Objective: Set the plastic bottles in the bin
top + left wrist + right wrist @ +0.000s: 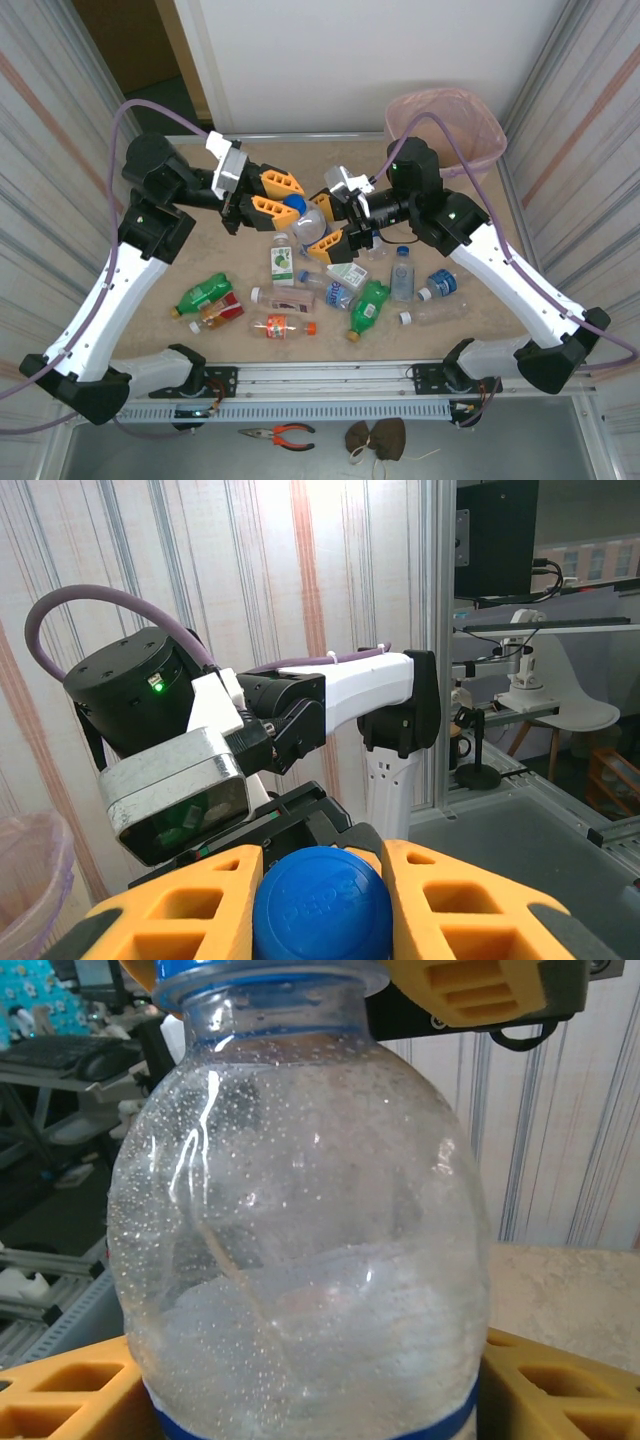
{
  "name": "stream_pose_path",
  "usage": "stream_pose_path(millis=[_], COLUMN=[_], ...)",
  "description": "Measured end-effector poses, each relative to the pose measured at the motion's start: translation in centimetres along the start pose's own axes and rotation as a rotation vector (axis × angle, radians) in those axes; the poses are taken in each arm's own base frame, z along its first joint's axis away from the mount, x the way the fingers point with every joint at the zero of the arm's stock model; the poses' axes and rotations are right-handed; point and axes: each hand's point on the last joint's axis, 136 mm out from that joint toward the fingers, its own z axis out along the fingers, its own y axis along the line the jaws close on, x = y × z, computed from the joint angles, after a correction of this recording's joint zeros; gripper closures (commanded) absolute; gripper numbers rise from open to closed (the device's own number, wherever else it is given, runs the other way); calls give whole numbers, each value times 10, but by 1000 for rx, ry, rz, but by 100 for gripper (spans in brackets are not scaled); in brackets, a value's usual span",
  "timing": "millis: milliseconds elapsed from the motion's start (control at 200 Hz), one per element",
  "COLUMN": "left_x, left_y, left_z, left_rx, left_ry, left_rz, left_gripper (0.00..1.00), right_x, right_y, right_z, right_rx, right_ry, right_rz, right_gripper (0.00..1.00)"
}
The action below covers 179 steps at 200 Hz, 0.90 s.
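Above mid-table, the left gripper (291, 199) clamps a clear bottle (300, 1260) by its blue cap (320, 905). The right gripper (315, 227) straddles its body, grip undeterminable. Other bottles (367, 305) lie below, with the bin (492, 130) far right.

- The clear bottle (300, 1260) has its base and cap cut off by the right wrist picture's edges.
- Whether the right gripper (310, 1395) presses it with its fingers cannot be told.
- From the left wrist, the blue cap (320, 905) hides the bottle's body.
- The right arm (470, 230) covers part of the bin (440, 96).
- Labels on the loose bottles (368, 308) are too small to read.
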Motion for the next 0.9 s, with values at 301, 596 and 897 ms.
stream_pose_path(millis=[301,596,897], left_x=[-1,2,4], left_y=[0,8,16], left_z=[-1,-6,-24], left_rx=[-24,-144,-368], left_ry=[1,9,38], left_rz=[-1,34,59], left_gripper=[59,24,23], right_x=[-2,-5,-3], right_y=[4,3,-49], right_z=[0,-2,-37], right_rx=[-14,0,236], right_ry=[2,3,1], right_rz=[-1,0,51], right_gripper=[47,48,46])
